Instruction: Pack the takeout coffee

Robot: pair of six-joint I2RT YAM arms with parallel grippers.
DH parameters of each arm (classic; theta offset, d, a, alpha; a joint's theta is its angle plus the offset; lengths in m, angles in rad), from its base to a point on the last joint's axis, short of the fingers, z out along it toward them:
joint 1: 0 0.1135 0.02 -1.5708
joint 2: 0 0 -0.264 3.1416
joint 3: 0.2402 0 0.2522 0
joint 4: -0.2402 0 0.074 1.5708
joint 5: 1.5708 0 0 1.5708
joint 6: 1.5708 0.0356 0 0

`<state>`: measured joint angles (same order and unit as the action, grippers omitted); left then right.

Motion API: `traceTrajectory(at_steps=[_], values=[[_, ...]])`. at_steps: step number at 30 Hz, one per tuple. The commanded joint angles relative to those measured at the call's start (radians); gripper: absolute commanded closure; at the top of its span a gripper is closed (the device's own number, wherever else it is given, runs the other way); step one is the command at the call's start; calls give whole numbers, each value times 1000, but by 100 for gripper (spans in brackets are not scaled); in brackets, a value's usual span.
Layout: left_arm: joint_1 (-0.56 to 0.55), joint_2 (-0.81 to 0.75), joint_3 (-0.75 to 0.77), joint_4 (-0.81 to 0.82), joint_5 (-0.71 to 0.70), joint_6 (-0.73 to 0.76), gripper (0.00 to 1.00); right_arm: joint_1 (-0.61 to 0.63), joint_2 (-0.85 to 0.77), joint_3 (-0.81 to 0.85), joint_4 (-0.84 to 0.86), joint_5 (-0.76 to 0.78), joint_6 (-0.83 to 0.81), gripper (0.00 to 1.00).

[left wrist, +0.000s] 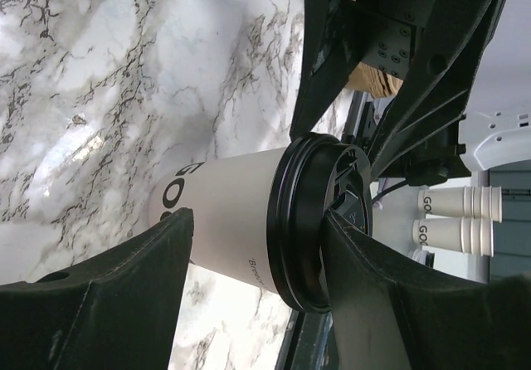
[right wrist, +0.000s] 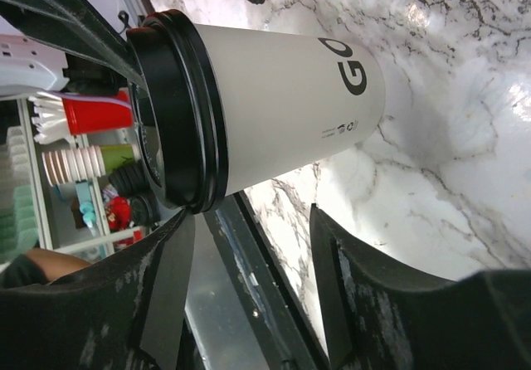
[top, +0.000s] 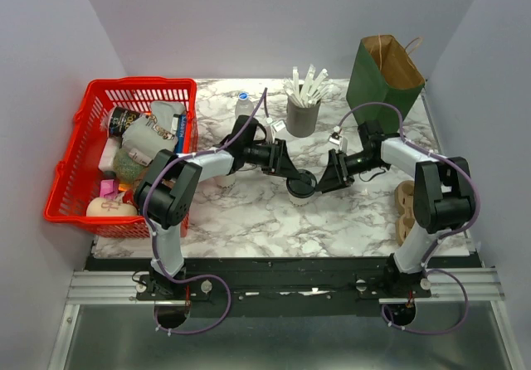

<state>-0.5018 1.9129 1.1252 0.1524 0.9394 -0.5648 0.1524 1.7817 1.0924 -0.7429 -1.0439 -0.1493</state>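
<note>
Since both arms fold inward from bases at the near edge, the nearest loose item on the marble table is a tan moulded piece at the right edge. It is partly hidden behind the right arm, so what it is can't be told.

Mid-table, the left gripper and the right gripper face each other. The takeout coffee stands upright on bare marble right between them, black lid on and dark "GO" lettering on the cream wall.

Left gripper: jaws spread wide. In the left wrist view one finger overlaps the base end of the cup and the other crosses the lid rim. Whether the jaws have closed on the cup and are gripping it can't be told.

Right gripper: also spread. In the right wrist view its fingers sit short of the cup wall, with marble showing in the gap between them. One tip is close under the lid rim.

Further back on the left, the red basket holds mixed packaged goods. It is well apart from the cup.

Far row, left to right:
- A clear bottle.
- A grey cup of white sticks.
- A green paper bag, standing open at the far right corner.

The coffee is outside the bag, nearer than it and to its left, with the right arm in between.
</note>
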Motion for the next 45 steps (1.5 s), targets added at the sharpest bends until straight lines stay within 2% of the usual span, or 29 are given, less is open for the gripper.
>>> traceTrajectory(at_steps=[1,5,9,12,13,16,18,22,30,45], values=[[2,51,-87,41,-99,14,31,27,-31,-66,95,378,-6,41],[-1,48,-120,146,-90,-26,31,65,-109,-117,166,462,-3,43],[-1,23,-111,121,-83,14,31,62,-214,-118,186,340,-67,41],[0,9,-100,82,-76,34,31,62,-347,-72,124,211,-290,25],[0,6,-96,81,-74,36,31,64,-390,-60,105,187,-409,13],[0,1,-93,81,-68,32,31,64,-433,-25,80,104,-611,2],[0,-3,-88,85,-65,31,31,78,-421,18,64,64,-660,0],[0,-5,-74,90,-60,26,31,151,-289,151,-134,56,-913,0],[2,-26,-76,78,-56,28,31,236,-189,224,-185,151,-1029,0],[3,-43,-114,98,-48,10,31,308,-114,222,-107,237,-993,0]])
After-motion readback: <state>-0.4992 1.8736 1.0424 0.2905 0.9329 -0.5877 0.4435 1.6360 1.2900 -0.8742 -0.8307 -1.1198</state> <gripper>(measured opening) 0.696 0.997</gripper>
